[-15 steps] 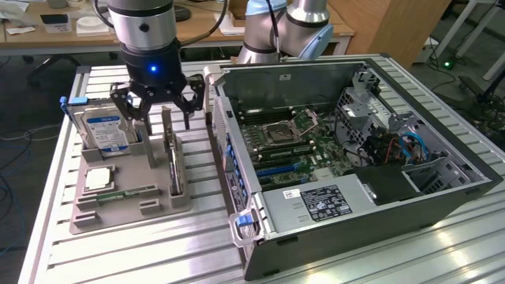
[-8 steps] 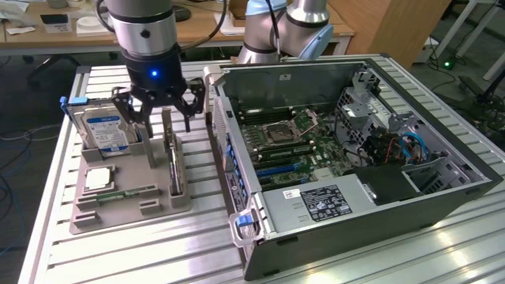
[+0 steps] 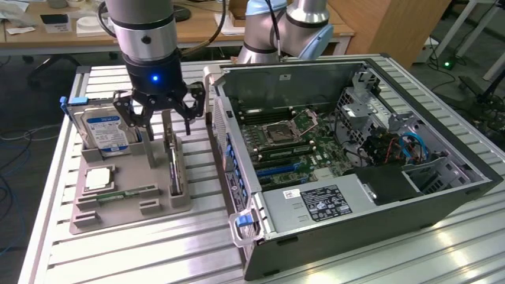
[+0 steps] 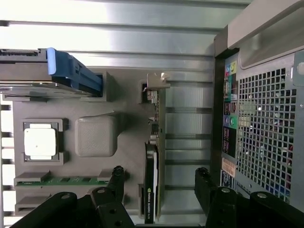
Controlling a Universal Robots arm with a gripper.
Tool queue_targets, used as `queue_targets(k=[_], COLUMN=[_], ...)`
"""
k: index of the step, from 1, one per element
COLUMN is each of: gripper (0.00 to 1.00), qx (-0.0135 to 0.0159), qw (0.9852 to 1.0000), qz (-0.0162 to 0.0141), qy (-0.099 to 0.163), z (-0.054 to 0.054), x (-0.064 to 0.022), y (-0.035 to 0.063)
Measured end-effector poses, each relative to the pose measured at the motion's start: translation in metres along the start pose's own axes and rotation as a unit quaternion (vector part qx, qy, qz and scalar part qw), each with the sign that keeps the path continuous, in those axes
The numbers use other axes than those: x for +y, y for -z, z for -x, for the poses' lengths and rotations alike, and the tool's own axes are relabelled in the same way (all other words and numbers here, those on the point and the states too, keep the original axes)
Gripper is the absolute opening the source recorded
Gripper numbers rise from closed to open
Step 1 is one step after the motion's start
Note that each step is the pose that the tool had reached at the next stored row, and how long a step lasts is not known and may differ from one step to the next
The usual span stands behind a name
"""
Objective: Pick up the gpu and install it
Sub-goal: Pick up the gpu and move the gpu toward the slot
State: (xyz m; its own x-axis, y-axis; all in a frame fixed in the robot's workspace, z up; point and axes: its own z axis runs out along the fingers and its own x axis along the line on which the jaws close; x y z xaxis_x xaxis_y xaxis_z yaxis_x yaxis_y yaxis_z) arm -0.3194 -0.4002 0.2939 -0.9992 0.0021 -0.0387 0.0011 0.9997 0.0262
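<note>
The open computer case (image 3: 355, 148) lies at three o'clock of me in the exterior view. The grey holder (image 3: 118, 207) sits below me, with the hard drive (image 3: 105, 133) at my nine o'clock. The gpu (image 3: 175, 174) stands on edge in its slot. My gripper (image 3: 164, 135) has its jaws spread to either side of the card, touching nothing.

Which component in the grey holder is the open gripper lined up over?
The gpu, the thin black card standing on edge, right under the gripper; the blue-labelled silver hard drive, square processor and green memory stick sit aside.
</note>
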Motion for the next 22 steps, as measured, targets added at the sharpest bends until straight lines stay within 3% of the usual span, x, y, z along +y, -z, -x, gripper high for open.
queue_targets(k=[9, 12, 15, 22], gripper=[0.71, 0.71, 0.71, 0.71], qx=[-0.0001, -0.0002, -0.0004, -0.0004], qw=[1.0000, 0.9999, 0.9999, 0.9999], qz=[-0.0008, -0.0055, -0.0080, -0.0093], qy=[-0.004, -0.009, -0.012, -0.012], z=[0.000, 0.000, 0.000, -0.001], x=[-0.0043, -0.0048, -0.0049, -0.0051], y=[-0.0057, -0.0077, -0.0107, -0.0198])
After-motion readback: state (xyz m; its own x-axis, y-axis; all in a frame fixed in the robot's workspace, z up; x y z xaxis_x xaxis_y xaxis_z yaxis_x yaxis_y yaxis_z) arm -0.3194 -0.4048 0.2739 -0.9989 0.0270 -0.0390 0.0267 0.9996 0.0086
